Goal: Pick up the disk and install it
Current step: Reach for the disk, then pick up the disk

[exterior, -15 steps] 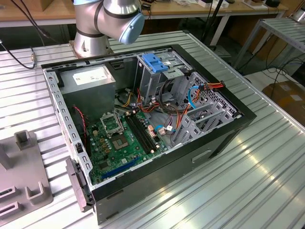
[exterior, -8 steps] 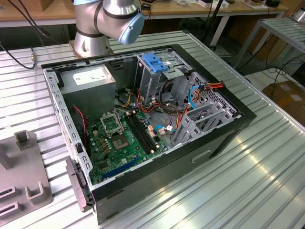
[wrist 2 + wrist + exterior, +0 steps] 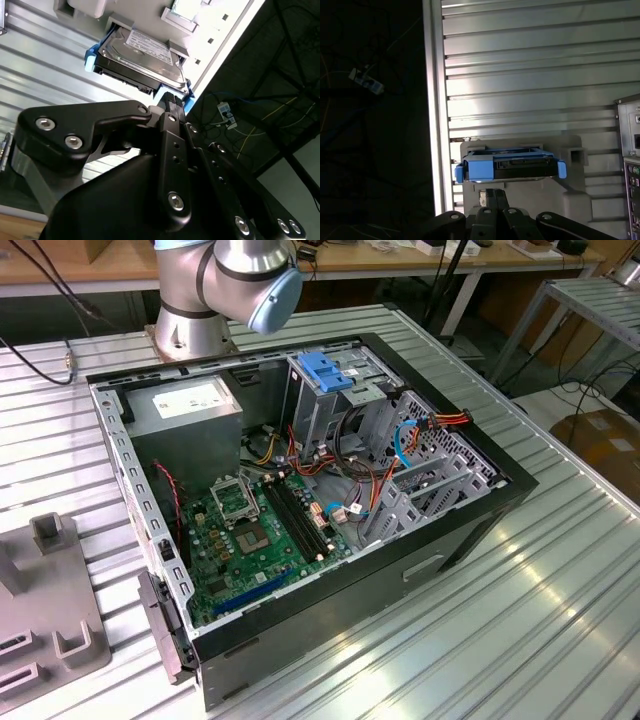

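Observation:
The disk (image 3: pixel 142 55) is a silver hard drive with a white label and a blue bracket (image 3: pixel 480 169) around its edges. It rests in a grey holder (image 3: pixel 570 150) on the ribbed metal table, close to the table's edge (image 3: pixel 437 100). In both wrist views my gripper (image 3: pixel 494 194) (image 3: pixel 171 98) hangs short of the disk's blue end. Its black fingers are pressed together and nothing is between them. The fingertips are well above the bracket, and they do not touch it.
In the exterior view an open computer case (image 3: pixel 470 520) lies on the table, with a green motherboard (image 3: pixel 250 530), a grey power supply box (image 3: pixel 185 415) and a metal cage with a blue top (image 3: pixel 325 375). The arm's base (image 3: pixel 215 300) stands behind it. A grey fixture (image 3: pixel 50 620) sits at the exterior view's left.

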Tool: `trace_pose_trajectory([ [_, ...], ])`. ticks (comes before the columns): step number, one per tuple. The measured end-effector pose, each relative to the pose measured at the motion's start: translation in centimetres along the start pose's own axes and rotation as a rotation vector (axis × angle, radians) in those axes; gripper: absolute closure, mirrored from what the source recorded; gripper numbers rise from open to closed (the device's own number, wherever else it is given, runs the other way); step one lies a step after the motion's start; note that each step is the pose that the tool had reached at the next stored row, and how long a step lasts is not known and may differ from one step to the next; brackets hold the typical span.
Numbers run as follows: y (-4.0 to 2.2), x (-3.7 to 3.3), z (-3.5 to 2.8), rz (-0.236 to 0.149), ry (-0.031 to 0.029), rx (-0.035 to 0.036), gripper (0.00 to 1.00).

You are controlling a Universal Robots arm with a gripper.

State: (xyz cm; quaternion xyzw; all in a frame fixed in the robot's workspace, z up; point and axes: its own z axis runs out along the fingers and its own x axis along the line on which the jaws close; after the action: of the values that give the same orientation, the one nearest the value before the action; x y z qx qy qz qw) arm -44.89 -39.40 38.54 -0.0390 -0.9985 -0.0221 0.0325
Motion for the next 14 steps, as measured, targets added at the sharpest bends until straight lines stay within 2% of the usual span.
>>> trace_pose_trajectory([
  [3,-0.01,0.18,0.03,0.000,0.0027,0.0003,0.90],
  [14,-0.01,0.20,0.03,0.000,0.0029,0.0002,0.90],
])
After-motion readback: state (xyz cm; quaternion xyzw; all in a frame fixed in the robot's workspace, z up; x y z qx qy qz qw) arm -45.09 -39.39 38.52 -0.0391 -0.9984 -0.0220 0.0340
